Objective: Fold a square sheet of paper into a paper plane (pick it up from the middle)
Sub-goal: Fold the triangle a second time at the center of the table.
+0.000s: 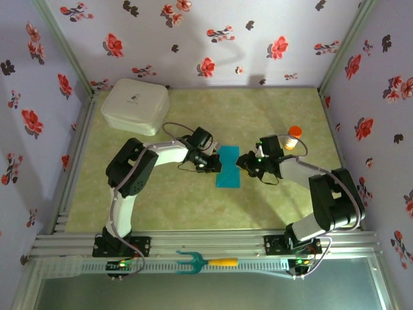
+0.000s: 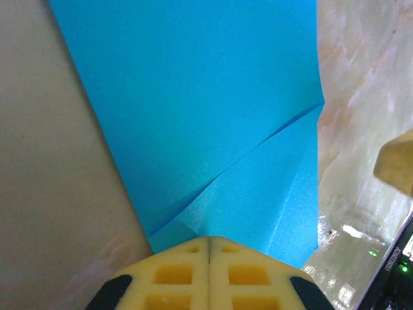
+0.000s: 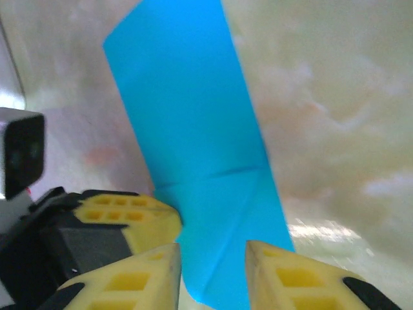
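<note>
From above, the blue paper (image 1: 228, 166) is lying on the green table (image 1: 174, 206). It is folded into a long strip and is sitting right between the two grippers. That view is also showing a white box (image 1: 135, 106) at the far left and a small orange bottle (image 1: 293, 137) near the right arm. A teal fork tool (image 1: 193, 261) is lying on the rail at the front. The wrist cameras are showing the folds up close. The left one is showing a slanted flap, and the right one is showing a crease going across the strip.

The left gripper (image 1: 210, 161) is squeezing all the way closed. Its yellow fingers (image 2: 174, 278) are pressing together on the paper's edge, and the flap is sloping up to their tips. The right gripper (image 1: 248, 163) is standing a little open. Its two fingers (image 3: 284, 278) are sitting apart with the near end of the strip in the gap, and they are not squeezing it.
</note>
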Robot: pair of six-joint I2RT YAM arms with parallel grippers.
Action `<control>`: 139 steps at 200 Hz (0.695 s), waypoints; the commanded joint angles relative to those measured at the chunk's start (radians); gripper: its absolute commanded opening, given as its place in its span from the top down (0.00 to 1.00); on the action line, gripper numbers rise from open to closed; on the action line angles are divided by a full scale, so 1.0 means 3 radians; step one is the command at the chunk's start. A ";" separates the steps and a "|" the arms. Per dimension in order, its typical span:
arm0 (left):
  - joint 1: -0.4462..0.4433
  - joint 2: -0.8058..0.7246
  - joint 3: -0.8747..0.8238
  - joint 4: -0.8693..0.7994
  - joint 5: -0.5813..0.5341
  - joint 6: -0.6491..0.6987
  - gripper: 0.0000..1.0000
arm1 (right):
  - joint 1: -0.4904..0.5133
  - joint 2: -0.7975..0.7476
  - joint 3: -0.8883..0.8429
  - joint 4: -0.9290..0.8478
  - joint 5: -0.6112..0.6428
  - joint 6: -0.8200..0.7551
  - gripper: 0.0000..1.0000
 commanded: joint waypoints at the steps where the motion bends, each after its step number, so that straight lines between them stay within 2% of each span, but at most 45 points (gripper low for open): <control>1: -0.0026 0.0004 -0.0092 -0.0061 -0.0087 0.0078 0.98 | 0.0050 -0.0122 -0.0138 -0.0238 0.0071 0.0122 0.65; 52: -0.0183 -0.0009 -0.0023 -0.0145 -0.0185 -0.0013 0.98 | 0.0345 -0.0122 -0.0146 -0.0337 0.0177 0.0312 0.61; 96: -0.0208 -0.0053 -0.0036 -0.0155 -0.0260 -0.0031 0.98 | 0.0385 -0.0100 -0.0188 -0.0407 0.0284 0.0409 0.59; 139: -0.0206 -0.0063 -0.0040 -0.0151 -0.0301 -0.0054 0.98 | 0.0421 -0.0297 -0.0262 -0.0563 0.0475 0.0483 0.57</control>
